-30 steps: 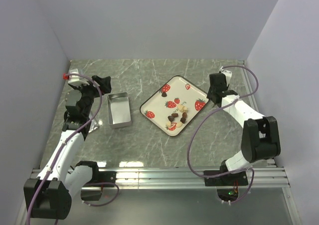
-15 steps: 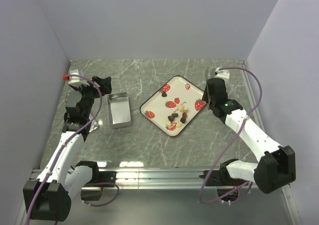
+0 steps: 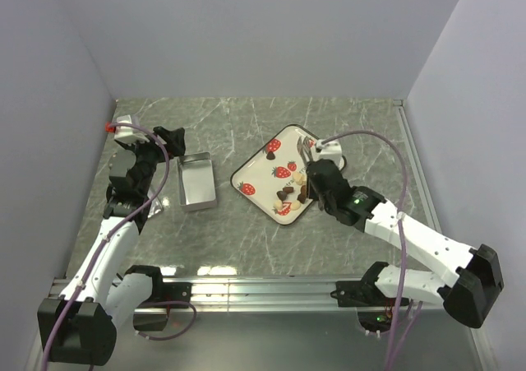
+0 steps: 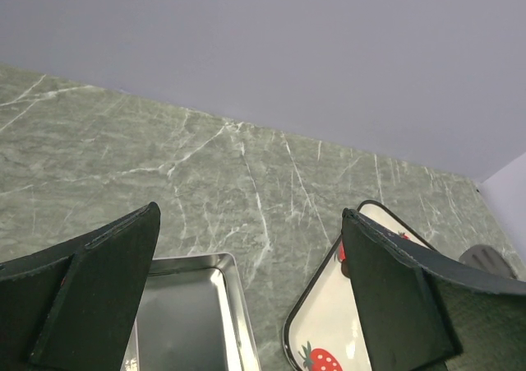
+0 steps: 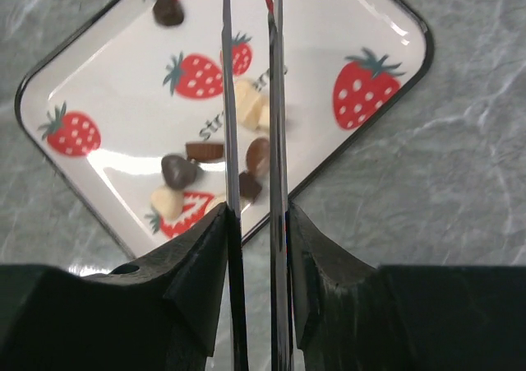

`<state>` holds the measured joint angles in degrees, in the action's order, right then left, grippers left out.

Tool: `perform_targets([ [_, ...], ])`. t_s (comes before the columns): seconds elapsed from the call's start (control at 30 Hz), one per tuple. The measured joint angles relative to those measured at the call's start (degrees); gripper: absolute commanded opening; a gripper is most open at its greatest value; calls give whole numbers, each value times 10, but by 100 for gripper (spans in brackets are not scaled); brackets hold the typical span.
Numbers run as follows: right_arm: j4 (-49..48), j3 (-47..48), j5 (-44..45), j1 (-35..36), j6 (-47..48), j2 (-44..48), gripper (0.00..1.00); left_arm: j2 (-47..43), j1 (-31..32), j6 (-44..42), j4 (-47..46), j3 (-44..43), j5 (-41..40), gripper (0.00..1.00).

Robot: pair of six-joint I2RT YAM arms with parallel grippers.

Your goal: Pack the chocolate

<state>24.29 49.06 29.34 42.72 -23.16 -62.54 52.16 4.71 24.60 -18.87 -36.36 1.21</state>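
Several chocolates (image 5: 181,170), dark and cream, lie clustered on the tray (image 5: 408,35); none is in the tin (image 3: 196,182), well apart to its left. Your right gripper (image 5: 249,58) hangs over the cluster, blades narrowly apart, holding metal tongs. Your left gripper (image 4: 251,223) stands wide open, empty, by the tin. Recommendation: pick one outlying piece, straddle it squarely, close gently so neighbours stay put.
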Motion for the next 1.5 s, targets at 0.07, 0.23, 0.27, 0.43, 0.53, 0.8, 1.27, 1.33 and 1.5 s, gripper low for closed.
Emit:
perform_targets([
  [0.07, 16, 0, 13, 29, -14, -7, 39, 0, 0, 0, 0, 0, 0, 98],
  [0.23, 68, 0, 38, 69, -44, -37, 39, 0, 1, 0, 2, 0, 0, 98],
  [0.27, 78, 0, 40, 70, -48, -41, 39, 0, 1, -1, 2, 0, 0, 98],
  [0.43, 138, 15, 56, 74, -64, -44, 40, 0, 2, -1, 6, 0, -2, 98],
  [0.53, 155, 25, 58, 75, -71, -44, 40, 0, 3, -1, 10, 0, -5, 98],
  [0.8, 193, 27, 57, 81, -79, -44, 40, 0, 3, -1, 12, 0, -7, 98],
  [1.27, 197, 38, 41, 92, -78, -88, 40, 1, 3, -1, 15, 0, -7, 99],
  [1.33, 198, 39, 40, 92, -78, -94, 40, 1, 3, -1, 16, 0, -7, 99],
  [1.5, 206, 43, 41, 93, -79, -96, 41, 1, 3, -1, 17, 0, -7, 99],
])
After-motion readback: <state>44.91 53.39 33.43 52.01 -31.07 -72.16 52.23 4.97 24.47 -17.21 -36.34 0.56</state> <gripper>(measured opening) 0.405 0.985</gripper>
